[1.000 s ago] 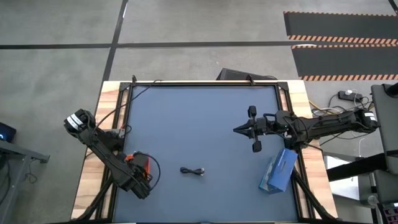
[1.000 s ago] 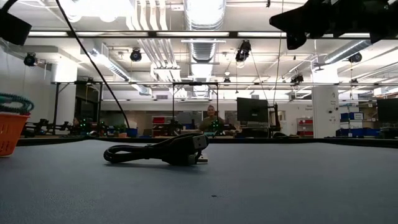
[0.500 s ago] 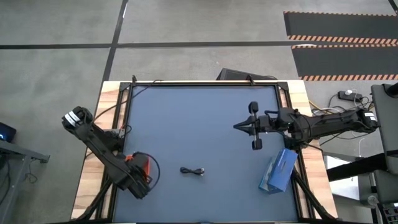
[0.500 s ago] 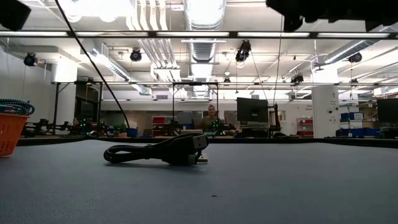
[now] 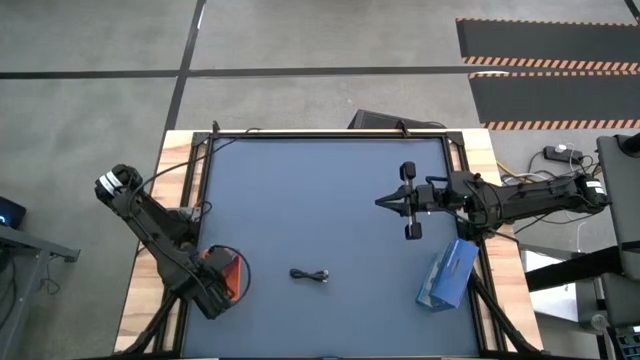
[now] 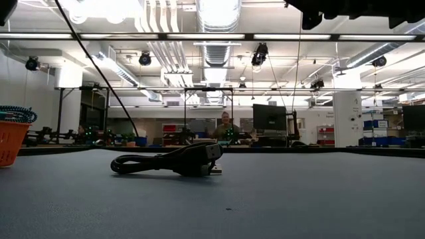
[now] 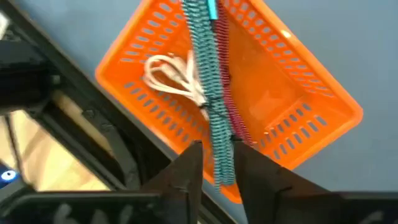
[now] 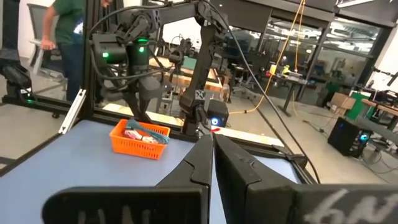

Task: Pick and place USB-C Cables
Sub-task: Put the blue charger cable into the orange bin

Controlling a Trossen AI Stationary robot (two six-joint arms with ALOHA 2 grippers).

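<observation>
Left wrist view shows the left hand above the orange tray at the bench's front-left corner, fingers close around the teal-blue cable, seemingly to drop it; whether they grip it I cannot tell; white cable and magenta-pink cable lie inside; the black cable waits mid-bench near the front edge; farther right, the right hand hovers closed, empty, beside the blue box.

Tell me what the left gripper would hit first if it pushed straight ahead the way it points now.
Probably the teal-blue cable, which runs out between the left gripper's fingers over the orange tray; behind it lie the magenta-pink cable and tray floor. Depth is unclear.
</observation>
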